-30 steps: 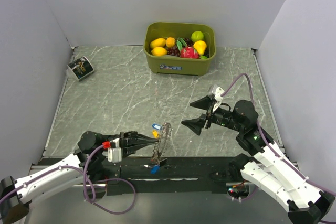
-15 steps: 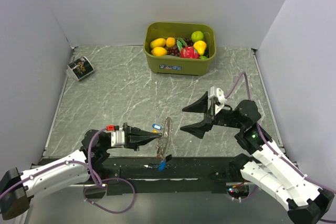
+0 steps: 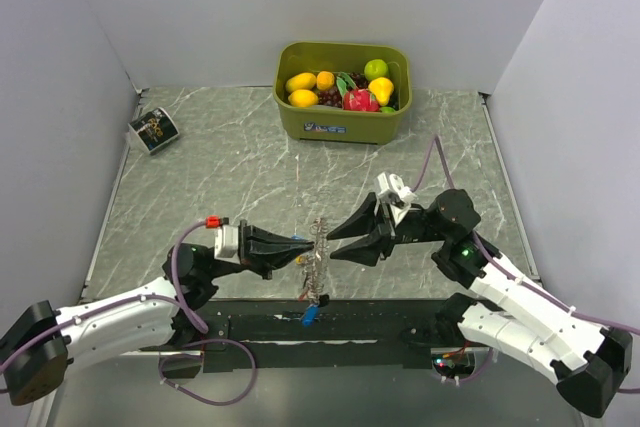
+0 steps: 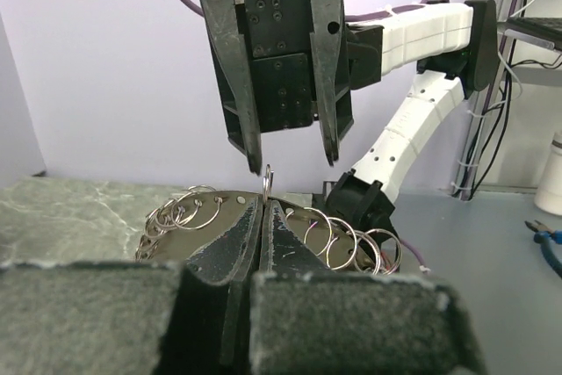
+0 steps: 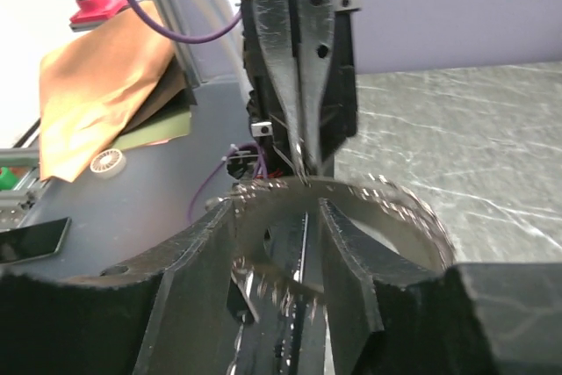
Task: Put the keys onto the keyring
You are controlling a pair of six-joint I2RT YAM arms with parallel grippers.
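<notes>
The keyring (image 3: 319, 250) is a grey metal band hung with several small split rings, and it stands on edge above the table's near edge. My left gripper (image 3: 303, 252) is shut on one small ring (image 4: 266, 180) at the band's top, its fingertips (image 4: 248, 217) pressed together. My right gripper (image 3: 332, 244) faces it from the right with its jaws apart, its fingertips just short of the keyring (image 5: 386, 195). In the left wrist view the right gripper (image 4: 290, 154) hangs just above the band (image 4: 219, 202). A blue key (image 3: 310, 314) dangles below the ring.
A green bin (image 3: 345, 129) of toy fruit stands at the back centre. A small printed packet (image 3: 153, 129) lies at the back left by the wall. A black strip (image 3: 380, 325) runs along the near edge between the arm bases. White walls close in both sides.
My right gripper has moved left up to the keyring and its jaws have narrowed. My left gripper has carried the ring slightly forward and up.
</notes>
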